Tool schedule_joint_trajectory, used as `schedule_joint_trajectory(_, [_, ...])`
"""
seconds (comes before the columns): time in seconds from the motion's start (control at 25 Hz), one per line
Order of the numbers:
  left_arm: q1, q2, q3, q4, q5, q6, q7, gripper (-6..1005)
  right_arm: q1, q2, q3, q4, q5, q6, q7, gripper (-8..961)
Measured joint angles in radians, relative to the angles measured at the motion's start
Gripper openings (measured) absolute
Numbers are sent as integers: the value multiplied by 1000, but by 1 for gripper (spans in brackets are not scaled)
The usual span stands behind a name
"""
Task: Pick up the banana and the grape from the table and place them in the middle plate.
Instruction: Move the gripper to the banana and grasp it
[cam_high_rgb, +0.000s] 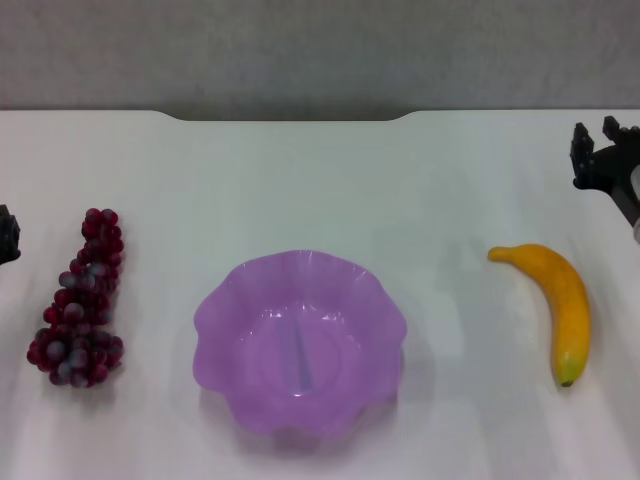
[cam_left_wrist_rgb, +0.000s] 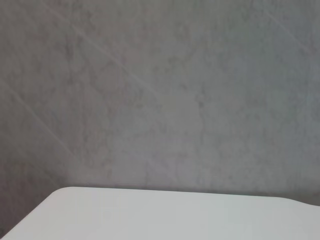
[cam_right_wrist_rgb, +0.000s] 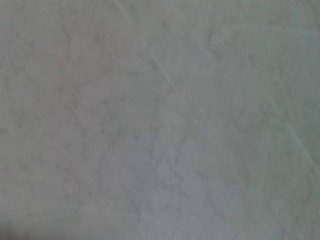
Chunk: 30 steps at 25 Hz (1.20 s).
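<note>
The curved yellow banana (cam_high_rgb: 553, 305) lies near the white bench's (cam_high_rgb: 320, 180) right edge, the dark red grape bunch (cam_high_rgb: 82, 300) near its left, flanking the empty scalloped purple plastic plate (cam_high_rgb: 300, 340). Each probably suits its nearer arm. Both end effectors are at the bench's edges: the fingers of the right end effector (cam_high_rgb: 603, 155) are apart, but whether those of the left end effector (cam_high_rgb: 8, 236) are apart or together I cannot tell.

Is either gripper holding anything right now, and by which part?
Nothing is held. The banana and the grape lie on the table, apart from the right gripper and left gripper.

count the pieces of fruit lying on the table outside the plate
2. The grape bunch lies on the table to the left of the empty middle plate; the banana lies to its right. None appears hidden.
</note>
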Motion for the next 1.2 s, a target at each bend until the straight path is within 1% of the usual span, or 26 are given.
schedule_joint_trajectory(0.16, [7, 0, 0, -2, 0, 3, 0, 491, 3, 2, 2, -8, 4, 0, -39, 256])
schedule_joint_trajectory(0.32, [16, 1, -4, 3, 0, 3, -7, 570, 3, 2, 15, -30, 12, 0, -29, 339])
schedule_joint_trajectory(0.4, [20, 2, -5, 3, -5, 2, -4, 610, -1, 2, 18, -41, 13, -5, -24, 551])
schedule_joint_trajectory(0.56, [26, 3, -5, 3, -13, 0, 0, 689, -7, 4, 20, -53, 22, -9, -16, 706])
schedule_joint_trajectory(0.64, [29, 4, -6, 5, -13, -1, 0, 682, -8, 5, 25, -58, 24, 0, -1, 783])
schedule_joint_trajectory(0.76, [35, 5, -4, 8, -11, 10, 0, 678, -11, 5, 29, -67, 25, 22, 23, 832])
schedule_joint_trajectory(0.88, [38, 4, 18, 8, 16, 31, 0, 678, -16, 6, 25, -74, 23, 27, 25, 881])
schedule_joint_trajectory(0.92, [40, 3, 27, 6, 28, 42, 0, 678, -22, 6, 24, -82, 23, 31, 25, 881])
schedule_joint_trajectory(1.08, [65, -2, 54, -15, 56, 97, -1, 678, -74, 7, 21, -146, 16, 54, 23, 881])
schedule_joint_trajectory(1.2, [73, -2, 56, -17, 56, 103, -5, 678, -121, 8, 11, -185, 12, 66, 22, 880])
